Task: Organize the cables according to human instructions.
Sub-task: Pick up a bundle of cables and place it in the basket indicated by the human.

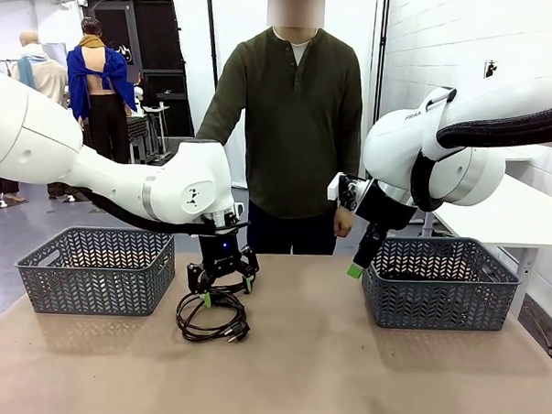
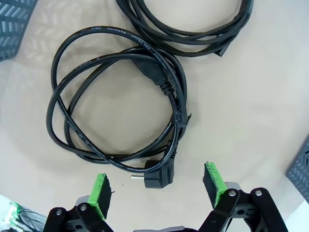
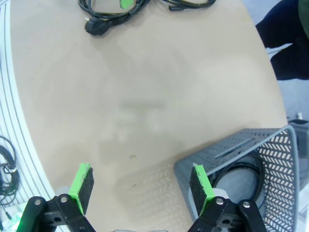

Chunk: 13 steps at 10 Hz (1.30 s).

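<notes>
Coiled cable: one black cord (image 2: 116,96) lies looped flat on the tabletop (image 1: 342,375), mid-table, between the two baskets; its plug (image 2: 157,178) points toward the robot.
Left pincer: the left pincer (image 2: 159,186) hangs just above that coil, spread wide and pinching nothing, with the plug between its green pads.
Step in hand: likely the approach to pick this cord up.
Next move: go straight down and close on several strands at once, or on the plug, so the loop lifts as one piece.
Second cable: another cord (image 2: 193,34) lies just beside the first; whether they touch I cannot tell, and it could drag along.
Third cable: a cord (image 3: 244,169) already lies in the right basket (image 1: 442,283).
Right pincer: the right pincer (image 3: 142,186) is spread and holds nothing, over the table beside that basket.
Left basket: the left basket (image 1: 99,271) stands near the coil.
Person: the person (image 1: 293,125) stands at the far edge, one hand (image 1: 342,221) hanging down; no pointing is visible, so the target basket is unclear.
</notes>
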### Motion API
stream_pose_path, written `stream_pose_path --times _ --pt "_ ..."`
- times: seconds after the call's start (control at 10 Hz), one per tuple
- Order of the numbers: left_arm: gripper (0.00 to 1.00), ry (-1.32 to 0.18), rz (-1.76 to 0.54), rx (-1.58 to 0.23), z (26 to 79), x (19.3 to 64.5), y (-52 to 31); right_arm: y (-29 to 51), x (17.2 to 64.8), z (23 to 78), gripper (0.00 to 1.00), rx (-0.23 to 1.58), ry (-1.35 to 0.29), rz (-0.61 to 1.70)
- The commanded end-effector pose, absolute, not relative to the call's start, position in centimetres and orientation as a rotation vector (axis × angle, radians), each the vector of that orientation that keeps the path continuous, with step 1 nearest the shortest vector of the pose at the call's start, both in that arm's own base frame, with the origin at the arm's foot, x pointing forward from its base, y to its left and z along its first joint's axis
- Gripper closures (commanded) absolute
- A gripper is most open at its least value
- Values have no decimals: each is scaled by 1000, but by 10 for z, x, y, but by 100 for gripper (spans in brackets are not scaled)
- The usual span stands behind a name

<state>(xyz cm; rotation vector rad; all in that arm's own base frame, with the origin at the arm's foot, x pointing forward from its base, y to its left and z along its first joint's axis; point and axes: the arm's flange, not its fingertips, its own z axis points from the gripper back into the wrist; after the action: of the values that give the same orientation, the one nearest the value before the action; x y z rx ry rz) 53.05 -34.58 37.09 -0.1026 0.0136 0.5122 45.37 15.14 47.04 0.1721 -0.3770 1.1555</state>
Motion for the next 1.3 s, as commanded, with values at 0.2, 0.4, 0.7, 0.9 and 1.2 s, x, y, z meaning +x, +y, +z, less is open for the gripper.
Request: stream_pose_path --times 0.2,0.4,0.7,0.9,1.2 --pt "0 -27 536 -123 355 534 -347 151 454 470 0 171 -382 1152" --pt "0 -17 506 -99 345 536 -350 151 454 470 0 171 -382 1152" --pt "0 9 487 -57 340 542 -353 151 454 470 0 171 -382 1152" --pt "0 17 478 -50 335 546 -354 151 454 470 0 171 -382 1152" --pt "0 44 466 -29 329 554 -353 151 454 470 0 171 -382 1152"
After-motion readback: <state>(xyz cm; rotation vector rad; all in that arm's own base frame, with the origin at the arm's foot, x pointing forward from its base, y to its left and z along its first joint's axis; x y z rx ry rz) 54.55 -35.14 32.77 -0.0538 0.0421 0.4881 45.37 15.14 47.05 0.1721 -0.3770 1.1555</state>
